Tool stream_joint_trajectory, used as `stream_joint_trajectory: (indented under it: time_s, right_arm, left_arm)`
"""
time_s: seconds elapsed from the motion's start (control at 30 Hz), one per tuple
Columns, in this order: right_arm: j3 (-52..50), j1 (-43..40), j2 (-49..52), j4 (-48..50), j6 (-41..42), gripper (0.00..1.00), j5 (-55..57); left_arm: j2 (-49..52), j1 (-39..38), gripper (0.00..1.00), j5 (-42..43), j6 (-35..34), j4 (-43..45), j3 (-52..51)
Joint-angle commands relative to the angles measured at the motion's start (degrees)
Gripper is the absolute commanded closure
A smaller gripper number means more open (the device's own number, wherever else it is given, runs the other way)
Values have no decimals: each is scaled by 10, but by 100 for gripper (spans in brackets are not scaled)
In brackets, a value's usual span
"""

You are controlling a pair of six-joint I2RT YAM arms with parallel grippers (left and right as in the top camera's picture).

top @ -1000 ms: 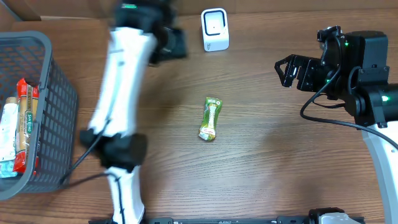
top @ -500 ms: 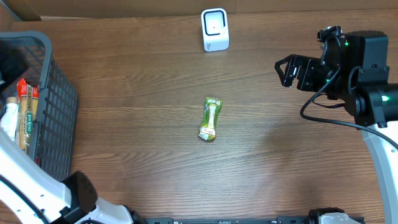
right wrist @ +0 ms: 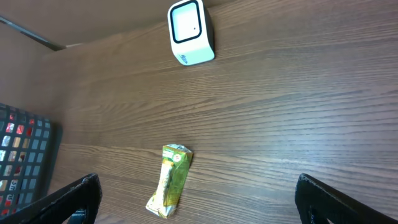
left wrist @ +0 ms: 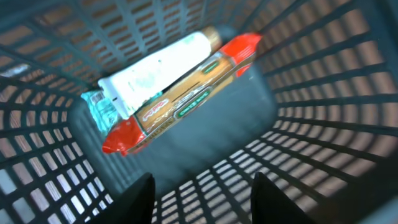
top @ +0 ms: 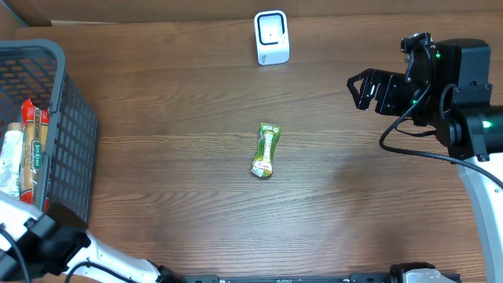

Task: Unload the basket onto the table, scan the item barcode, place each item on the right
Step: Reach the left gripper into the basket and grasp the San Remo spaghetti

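Observation:
A green snack packet (top: 267, 149) lies flat mid-table, also seen in the right wrist view (right wrist: 169, 186). The white barcode scanner (top: 271, 37) stands at the back edge (right wrist: 191, 32). My left gripper (left wrist: 202, 190) hangs open inside the grey basket (left wrist: 323, 93), above a red-ended bar (left wrist: 180, 102) and a white packet (left wrist: 155, 71), touching neither. In the overhead view both arms show, the left at the bottom left and the right at the right. My right gripper (top: 363, 88) (right wrist: 199, 199) is wide open and empty, high at the right, well away from the green packet.
The grey mesh basket (top: 75, 134) stands at the table's left edge with the red bar (top: 33, 153) and white packet (top: 9, 161) inside. Its walls surround the left fingers closely. Bare wood lies between packet, scanner and right arm.
The left arm swung from over the table near the scanner down to the bottom-left corner at the basket. The green packet, scanner and right arm have not moved.

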Motion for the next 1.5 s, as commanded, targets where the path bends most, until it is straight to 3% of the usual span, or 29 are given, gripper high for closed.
stream_joint_trajectory:
  time_s: [0.0, 0.3, 0.6, 0.8, 1.03, 1.23, 1.47]
  right_arm:
    - [16, 3, -1, 3, -1, 0, 15]
    - [16, 3, -1, 2, 0, 0, 28]
    - [16, 3, -1, 1, 0, 0, 30]
    - [16, 3, -1, 1, 0, 0, 30]
    - [16, 3, -1, 1, 0, 0, 30]
    - [16, 3, -1, 1, 0, 0, 30]
    - [16, 3, -1, 1, 0, 0, 30]
  left_arm:
    - [28, 2, 61, -22, 15, 2, -40]
    - [29, 7, 60, -14, 41, 131, -221]
    - [30, 3, 58, -14, 175, 318, -379]
    - [30, 3, 53, -14, 214, 395, -443]
    - [30, 2, 47, -50, 239, 430, -448]
    - [39, -4, 41, -25, 259, 447, -448]
    - [90, -20, 42, -14, 272, 435, -448]
